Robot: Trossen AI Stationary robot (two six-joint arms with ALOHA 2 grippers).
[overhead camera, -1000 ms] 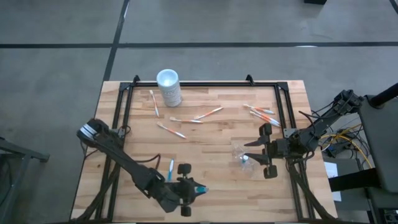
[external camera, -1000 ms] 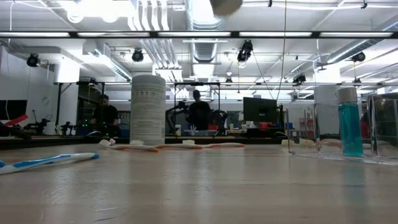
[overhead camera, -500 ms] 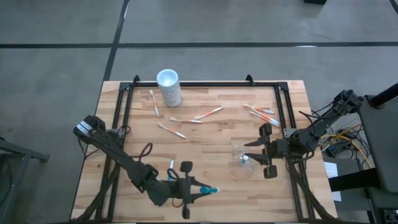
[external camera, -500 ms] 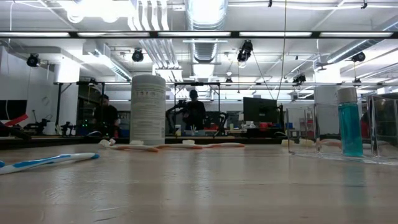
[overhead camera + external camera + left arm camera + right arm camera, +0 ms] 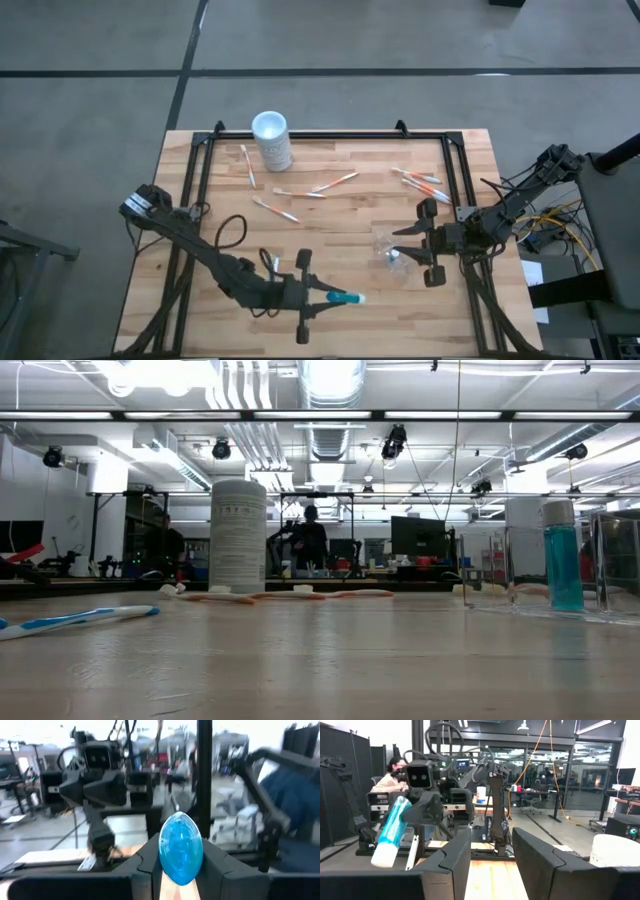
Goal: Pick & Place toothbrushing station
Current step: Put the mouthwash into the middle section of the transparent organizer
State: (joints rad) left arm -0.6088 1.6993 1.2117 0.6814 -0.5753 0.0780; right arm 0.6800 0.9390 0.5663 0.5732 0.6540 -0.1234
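High view: clear cup point(image 5: 387, 244) lies below right fingers point(image 5: 428, 212).

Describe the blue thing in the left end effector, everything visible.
The blue tube is translucent teal-blue plastic with a white cap end, small and rounded. It is clamped between the left end effector fingers, lying roughly level above the table's near edge, white end pointing toward the right arm. Nothing else touches it. Contents cannot be told.
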